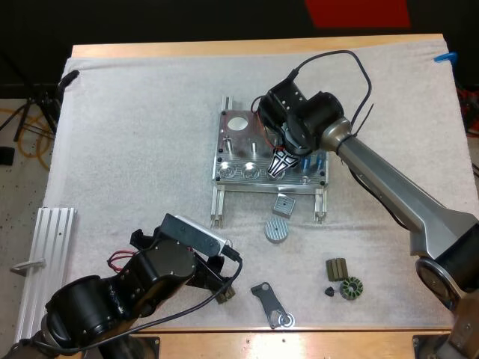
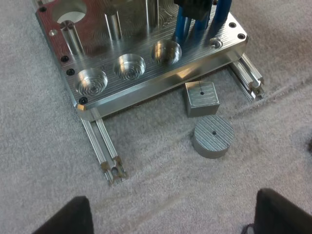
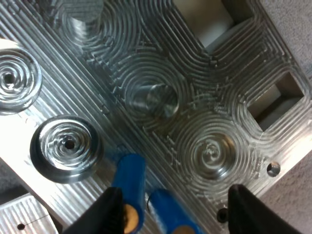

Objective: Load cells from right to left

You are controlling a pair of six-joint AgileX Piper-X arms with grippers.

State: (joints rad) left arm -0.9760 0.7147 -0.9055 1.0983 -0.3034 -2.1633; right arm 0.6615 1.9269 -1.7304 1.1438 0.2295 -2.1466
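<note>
Right now my right gripper (image 1: 281, 166) hangs directly over the near right part of the silver machined metal fixture (image 1: 241, 142). Its two black fingers (image 3: 105, 212) are spread apart and grasp nothing. Bright blue cylindrical cells (image 3: 130, 183) stand upright at the right end of the fixture's near row, below that gripper. One cell is just beside one finger, and the other finger is well clear of them. Left of the cells in the same row, three round ribbed pockets (image 2: 129, 66) show bare metal floors.

My left gripper (image 2: 175, 202) hovers over the white mat (image 1: 135, 134) on the near side of the fixture, apart from it. Its jaws are released, with nothing between them.

Between that gripper and the fixture lie two pieces:
- A small square grey metal block (image 1: 283, 203) sits just beside the fixture's near edge.
- A round ribbed grey metal disc (image 1: 275, 229) lies just beside the block, on its near side.

Further to the near side of the fixture a flat dark bracket with a ring end (image 1: 271, 305) lies on the mat. Small dark parts (image 1: 344, 278) sit near the bracket, toward the fixture's near right. A long ribbed aluminium rail (image 1: 46, 262) lies well to the fixture's near left, beside the mat's edge.
</note>
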